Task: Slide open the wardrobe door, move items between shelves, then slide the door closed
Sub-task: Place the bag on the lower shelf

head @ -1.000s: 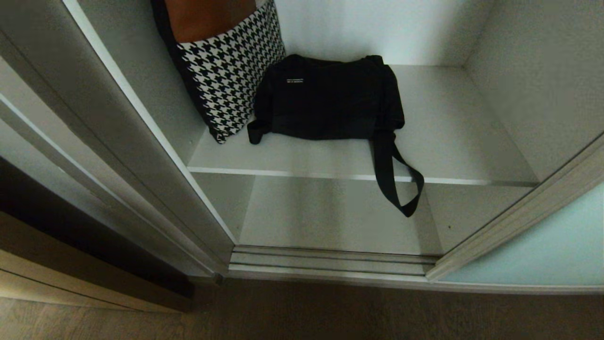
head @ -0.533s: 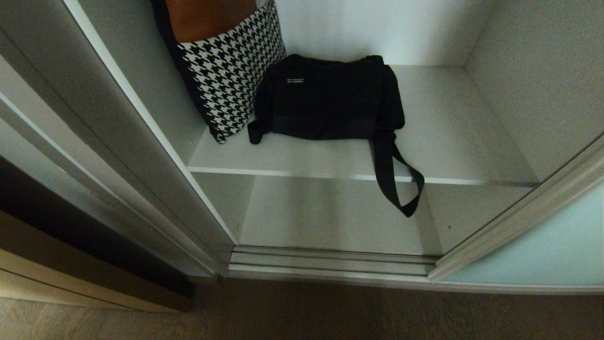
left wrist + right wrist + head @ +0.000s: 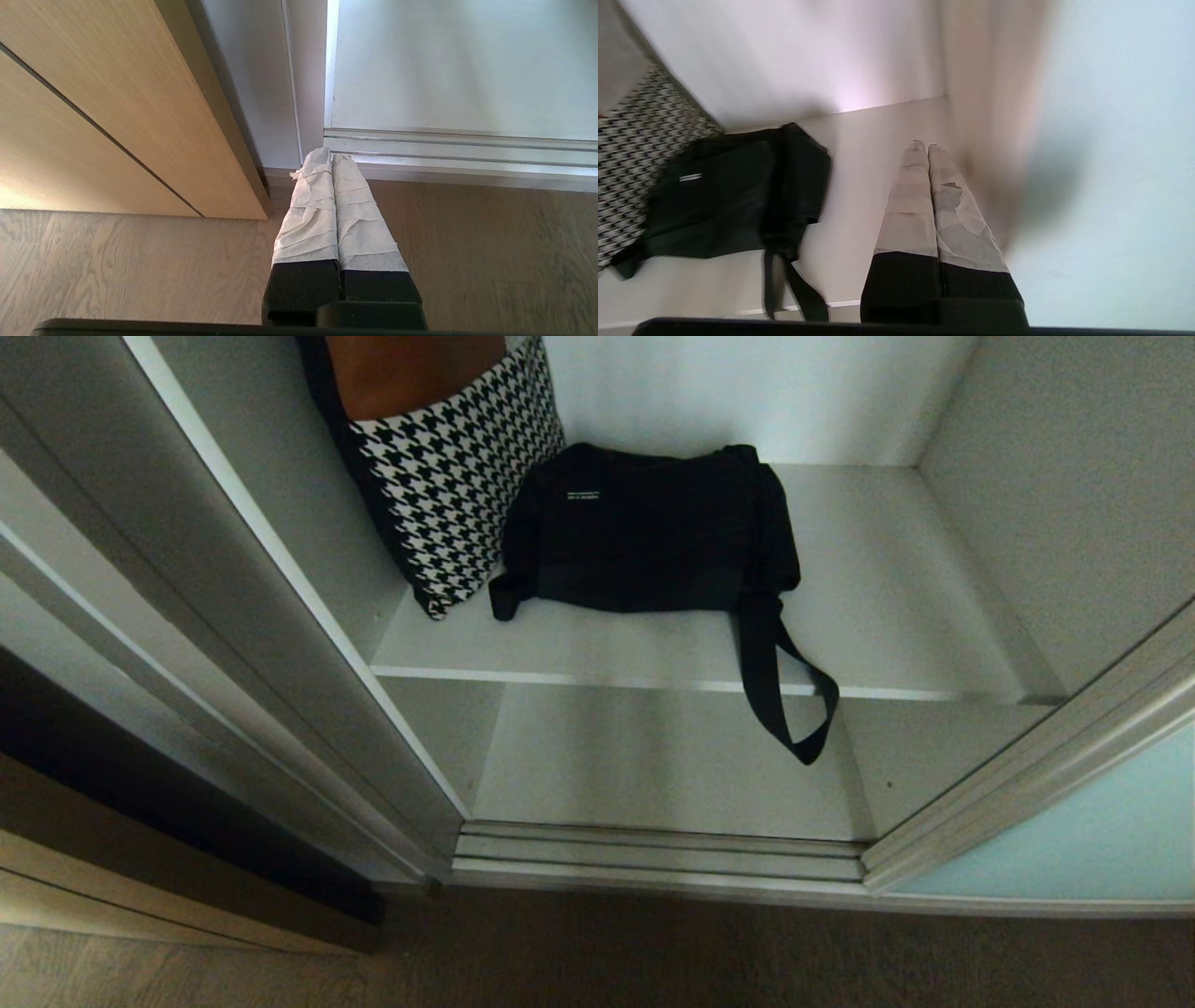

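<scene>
The wardrobe stands open. Its sliding door (image 3: pixel 1092 840), frosted pale blue-green glass in a silver frame, sits at the right. A floppy black bag (image 3: pixel 653 527) lies on the upper shelf (image 3: pixel 896 607), and its strap (image 3: pixel 784 709) hangs over the front edge above the lower shelf (image 3: pixel 653 765). Neither gripper shows in the head view. In the right wrist view my right gripper (image 3: pixel 923 145) is shut and empty, close beside the door's blurred frame edge (image 3: pixel 990 116), with the bag (image 3: pixel 728 200) off to its side. My left gripper (image 3: pixel 331 156) is shut and empty, low over the floor by the track.
A black-and-white houndstooth bag (image 3: pixel 448 485) leans in the shelf's left corner against the black bag. The silver bottom track (image 3: pixel 653 854) runs along the wardrobe front. A light wood panel (image 3: pixel 117 116) stands left of the opening. Wooden floor (image 3: pixel 653 952) lies in front.
The sliding door's frame has shifted slightly further right, widening the opening a little. The bag and its strap have not moved.
</scene>
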